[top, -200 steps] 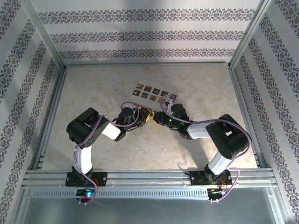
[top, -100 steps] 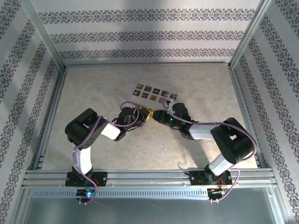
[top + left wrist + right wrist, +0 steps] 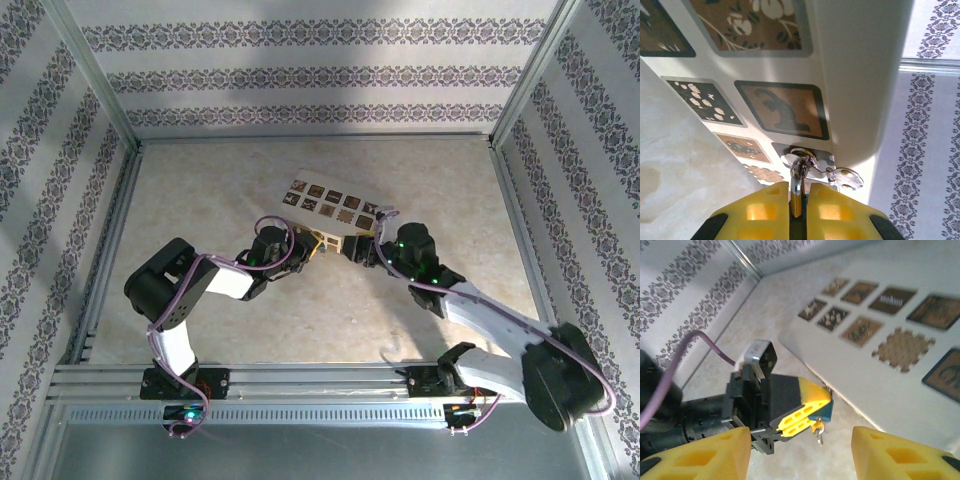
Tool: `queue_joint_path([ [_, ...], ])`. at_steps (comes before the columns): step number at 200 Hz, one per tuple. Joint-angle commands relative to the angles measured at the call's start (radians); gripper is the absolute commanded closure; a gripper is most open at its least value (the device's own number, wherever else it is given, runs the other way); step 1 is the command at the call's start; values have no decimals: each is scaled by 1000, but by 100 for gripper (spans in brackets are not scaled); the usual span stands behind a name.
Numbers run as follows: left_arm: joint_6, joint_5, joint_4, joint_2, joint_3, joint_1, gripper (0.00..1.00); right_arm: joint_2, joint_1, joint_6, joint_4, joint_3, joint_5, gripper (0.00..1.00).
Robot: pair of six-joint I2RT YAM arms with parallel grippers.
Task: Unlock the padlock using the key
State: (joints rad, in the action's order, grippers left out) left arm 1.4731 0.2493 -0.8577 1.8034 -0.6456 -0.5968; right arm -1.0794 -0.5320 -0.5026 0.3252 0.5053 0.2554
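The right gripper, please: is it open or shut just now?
Open. The right gripper has its yellow fingers far apart at the wrist view's lower corners, gripping nothing.

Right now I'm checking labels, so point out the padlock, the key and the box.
padlock (image 3: 824,412): right wrist view, blue body.
key (image 3: 818,433): right wrist view, its middle.
box (image 3: 850,365): right wrist view, bare cream top.

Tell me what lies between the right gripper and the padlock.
The right wrist view shows the key dangling under the padlock, held by the left gripper; otherwise bare table separates it from the open right gripper.
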Motion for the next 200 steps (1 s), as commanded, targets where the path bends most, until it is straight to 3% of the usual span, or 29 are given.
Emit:
queue_joint_path([
  [1, -17, 2, -5, -53, -20, -15, 100, 98, 6, 211, -74, -26, -83, 39],
  [21, -11, 1, 20, -65, -23, -18, 100, 169, 6, 301, -48, -48, -119, 31],
  [57, 24, 2, 15, -68, -14, -21, 100, 211, 6, 465, -23, -63, -101, 26],
  [103, 80, 14, -47, -46, 9, -23, 100, 227, 13, 664, -21, -73, -57, 2],
  [171, 77, 12, 104, -110, -12, -28, 100, 218, 12, 832, -75, -28, 55, 2],
  [200, 67, 3, 176, -147, -22, -29, 100, 200, -50, 958, -104, -24, 15, 7],
])
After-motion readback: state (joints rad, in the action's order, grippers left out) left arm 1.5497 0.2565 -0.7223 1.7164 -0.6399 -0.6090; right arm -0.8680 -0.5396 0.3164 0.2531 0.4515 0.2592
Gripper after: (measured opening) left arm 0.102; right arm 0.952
